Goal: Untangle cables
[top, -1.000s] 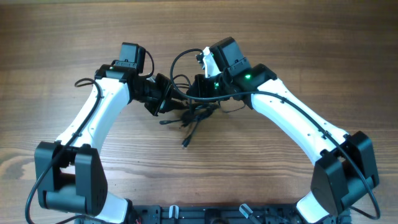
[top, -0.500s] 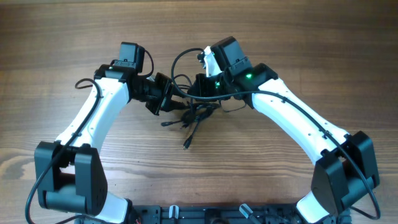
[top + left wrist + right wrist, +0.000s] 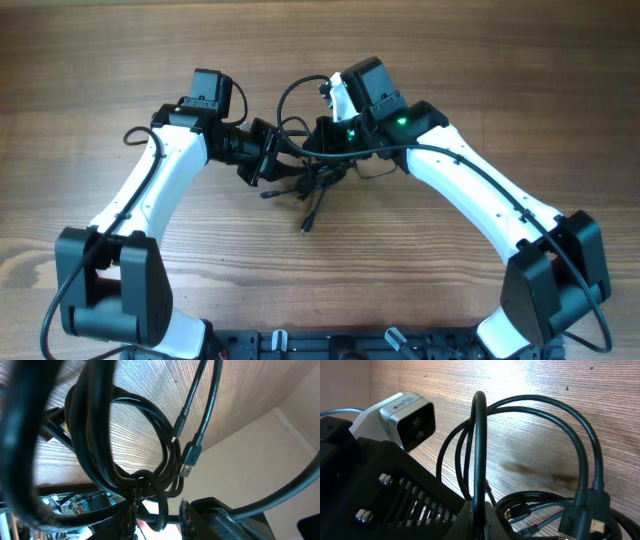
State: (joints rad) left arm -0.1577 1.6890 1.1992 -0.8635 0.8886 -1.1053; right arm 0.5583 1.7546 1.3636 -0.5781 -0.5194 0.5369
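While thin, glossy black cables (image 3: pixel 312 182) are looping in a tangle above the centre of the grained wooden table (image 3: pixel 470 60), the right gripper (image 3: pixel 323 140) is pinching one strand; the left gripper (image 3: pixel 268 160) is among the loops, its grip impossible to tell.

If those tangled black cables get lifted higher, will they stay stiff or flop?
Probably floppy: the cables sag in loose loops, plug ends dangling above the table. Likely light, being thin. Strands may snag, since they cross.

Thin black cables (image 3: pixel 318 186) in 1 tangled, looping bundle, plug ends loose.
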